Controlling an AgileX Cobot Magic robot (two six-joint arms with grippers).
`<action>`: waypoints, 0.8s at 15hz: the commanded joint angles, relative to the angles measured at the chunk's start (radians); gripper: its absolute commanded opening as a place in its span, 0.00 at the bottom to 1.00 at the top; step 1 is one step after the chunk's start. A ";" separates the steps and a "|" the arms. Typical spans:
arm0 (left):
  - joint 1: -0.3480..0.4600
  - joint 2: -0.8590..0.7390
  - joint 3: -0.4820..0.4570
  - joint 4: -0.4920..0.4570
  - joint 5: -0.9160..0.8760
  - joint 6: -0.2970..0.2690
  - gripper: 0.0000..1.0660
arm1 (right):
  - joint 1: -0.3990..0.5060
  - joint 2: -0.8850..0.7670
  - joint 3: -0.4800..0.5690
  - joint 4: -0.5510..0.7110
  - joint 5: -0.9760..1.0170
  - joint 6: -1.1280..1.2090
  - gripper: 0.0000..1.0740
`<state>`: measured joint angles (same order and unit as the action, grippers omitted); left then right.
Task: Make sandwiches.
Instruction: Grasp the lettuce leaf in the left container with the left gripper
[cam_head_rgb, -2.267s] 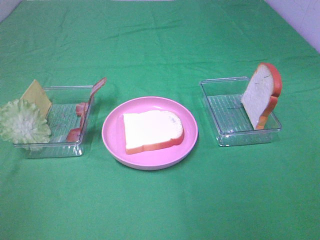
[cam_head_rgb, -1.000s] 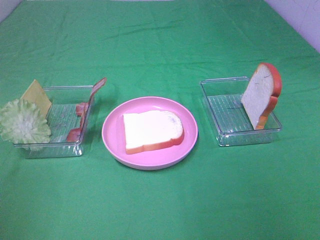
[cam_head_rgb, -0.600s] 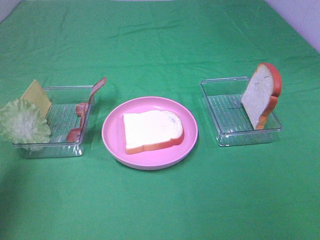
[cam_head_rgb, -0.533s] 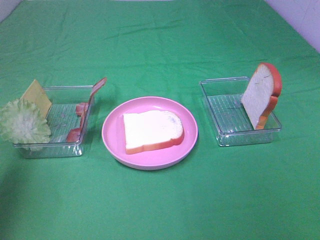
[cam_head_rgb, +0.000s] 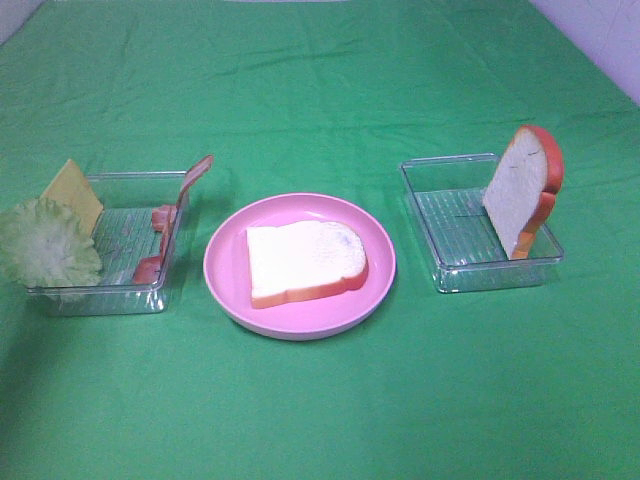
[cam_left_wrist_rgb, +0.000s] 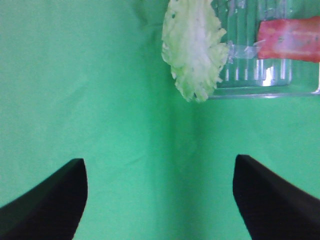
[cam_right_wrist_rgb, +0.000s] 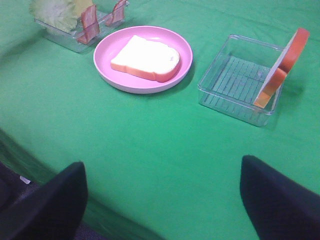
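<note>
On the round pink plate (cam_head_rgb: 225, 272), at the middle of the green cloth (cam_head_rgb: 320, 90), one white bread slice (cam_head_rgb: 305, 262) lies flat with nothing on top of it. That is all of the sandwich built so far, so I judge the task barely begun: the base is laid, and every filling and the top slice are left to do.

Beside the plate on the left, the left clear tray (cam_head_rgb: 120, 232) holds the fillings. Pale green lettuce (cam_head_rgb: 45, 245) is propped over its outer corner, a yellow cheese square (cam_head_rgb: 72, 190) leans behind it, and reddish bacon strips (cam_head_rgb: 185, 195) stand against the wall nearest the plate. On the other side, the second bread slice (cam_head_rgb: 520, 190) leans upright against the outer wall of the right clear tray (cam_head_rgb: 450, 230).

The left gripper (cam_left_wrist_rgb: 160, 200) is spread wide with nothing between its dark fingers, hanging over the cloth near the lettuce, probably the first filling to fetch. The right gripper (cam_right_wrist_rgb: 162, 205) is likewise spread and unladen, set back from plate and trays. Neither gripper shows in the high view.
</note>
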<state>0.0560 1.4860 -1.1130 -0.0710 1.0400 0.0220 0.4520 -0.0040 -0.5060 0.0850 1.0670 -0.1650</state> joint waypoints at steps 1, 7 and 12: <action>-0.004 0.080 -0.022 0.013 -0.077 -0.007 0.71 | -0.002 -0.023 0.003 0.004 -0.006 -0.006 0.71; -0.004 0.241 -0.022 -0.139 -0.254 -0.003 0.71 | -0.002 -0.023 0.003 0.004 -0.006 -0.006 0.71; -0.004 0.324 -0.023 -0.163 -0.257 0.005 0.68 | -0.002 -0.023 0.003 0.004 -0.006 -0.006 0.71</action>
<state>0.0560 1.8120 -1.1290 -0.2300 0.7850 0.0370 0.4520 -0.0040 -0.5060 0.0850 1.0670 -0.1650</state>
